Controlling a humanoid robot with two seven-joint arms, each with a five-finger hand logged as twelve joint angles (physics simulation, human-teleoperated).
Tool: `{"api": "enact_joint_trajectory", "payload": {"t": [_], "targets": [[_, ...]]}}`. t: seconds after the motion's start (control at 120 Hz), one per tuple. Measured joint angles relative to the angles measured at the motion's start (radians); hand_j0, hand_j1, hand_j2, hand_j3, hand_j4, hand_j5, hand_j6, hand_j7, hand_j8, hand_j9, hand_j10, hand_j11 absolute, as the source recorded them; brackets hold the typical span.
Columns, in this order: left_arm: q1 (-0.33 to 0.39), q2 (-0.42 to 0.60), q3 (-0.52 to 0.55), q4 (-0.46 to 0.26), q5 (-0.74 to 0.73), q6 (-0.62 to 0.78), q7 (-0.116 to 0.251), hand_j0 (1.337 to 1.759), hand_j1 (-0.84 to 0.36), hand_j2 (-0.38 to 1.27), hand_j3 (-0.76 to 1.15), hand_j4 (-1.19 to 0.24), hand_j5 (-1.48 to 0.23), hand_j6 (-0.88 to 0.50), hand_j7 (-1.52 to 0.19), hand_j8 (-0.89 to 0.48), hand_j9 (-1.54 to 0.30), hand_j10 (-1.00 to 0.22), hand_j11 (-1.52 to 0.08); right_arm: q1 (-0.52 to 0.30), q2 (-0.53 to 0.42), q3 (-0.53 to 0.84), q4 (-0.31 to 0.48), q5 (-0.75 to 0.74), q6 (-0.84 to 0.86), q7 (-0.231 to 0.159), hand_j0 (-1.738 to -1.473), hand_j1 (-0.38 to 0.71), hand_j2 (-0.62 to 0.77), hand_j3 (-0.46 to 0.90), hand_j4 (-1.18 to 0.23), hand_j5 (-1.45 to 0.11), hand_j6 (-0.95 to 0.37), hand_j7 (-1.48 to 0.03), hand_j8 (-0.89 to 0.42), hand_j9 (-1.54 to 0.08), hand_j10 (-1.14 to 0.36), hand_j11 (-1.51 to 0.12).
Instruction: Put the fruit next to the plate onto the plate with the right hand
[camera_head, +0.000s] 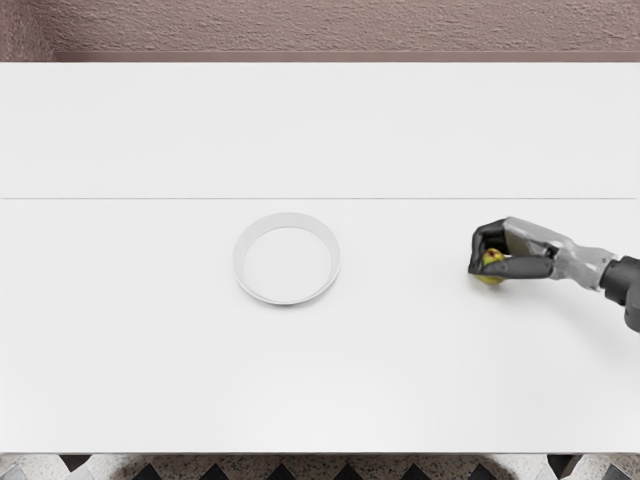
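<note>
**Right hand gripping fruit, right of plate**

The right hand (500, 255) is curling its fingers around a small yellow-green fruit (491, 266), which is sitting inside the grasp on the white table (150, 330), well apart from the plate (243, 275).

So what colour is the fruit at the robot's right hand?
Yellow-green fruit, mostly covered by the right hand; head view.

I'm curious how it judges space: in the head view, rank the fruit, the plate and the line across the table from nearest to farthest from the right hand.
1. Fruit: gripped in the right hand itself.
2. Line across the table: just behind the hand.
3. Plate: well off toward the picture's left, mid-table.
</note>
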Motion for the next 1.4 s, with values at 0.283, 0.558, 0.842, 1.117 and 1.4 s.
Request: {"api": "enact_joint_trajectory", "payload": {"t": [0.283, 0.558, 0.842, 1.117, 1.4], "targets": [[0.0, 0.0, 0.0, 0.0, 0.0, 0.0, 0.0, 1.658, 0.32, 0.0, 0.0, -0.02, -0.03, -0.02, -0.03, -0.02, -0.03, -0.02, -0.03, 0.05, 0.01, 0.001, 0.001, 0.008, 0.053, 0.0, -1.636, 0.59, 0.04, 0.0, -0.86, -1.12, -0.86, -1.13, -0.62, -1.18, -0.44, -1.19], [0.0, 0.0, 0.0, 0.0, 0.0, 0.0, 0.0, 1.658, 0.32, 0.0, 0.0, -0.02, -0.03, -0.02, -0.03, -0.02, -0.03, -0.02, -0.03, 0.111, 0.092, -0.001, 0.001, 0.008, 0.079, 0.001, -1.634, 0.59, -0.13, 0.0, -0.85, -1.15, -0.86, -1.13, -0.73, -1.18, -0.47, -1.2], [0.0, 0.0, 0.0, 0.0, 0.0, 0.0, 0.0, 1.658, 0.32, 0.0, 0.0, -0.02, -0.03, -0.02, -0.03, -0.02, -0.03, -0.02, -0.03, 0.172, 0.215, -0.004, -0.005, 0.004, 0.079, 0.001, -1.627, 0.62, -0.2, 0.0, -0.84, -1.17, -0.86, -1.12, -0.78, -1.2, -0.52, -1.2], [0.0, 0.0, 0.001, 0.0, 0.0, 0.0, 0.0, 1.658, 0.32, 0.0, 0.0, -0.02, -0.03, -0.02, -0.03, -0.02, -0.03, -0.02, -0.03, 0.214, 0.357, -0.013, -0.05, -0.009, 0.074, 0.0, -1.626, 0.64, -0.19, 0.0, -0.83, -1.17, -0.86, -1.12, -0.81, -1.19, -0.58, -1.19], [0.0, 0.0, 0.0, 0.0, 0.0, 0.0, 0.0, 1.658, 0.32, 0.0, 0.0, -0.02, -0.03, -0.02, -0.03, -0.02, -0.03, -0.02, -0.03, 0.258, 0.503, -0.038, -0.155, -0.011, 0.074, 0.0, -1.626, 0.66, -0.19, 0.0, -0.84, -1.16, -0.86, -1.12, -0.83, -1.17, -0.61, -1.18]]}}
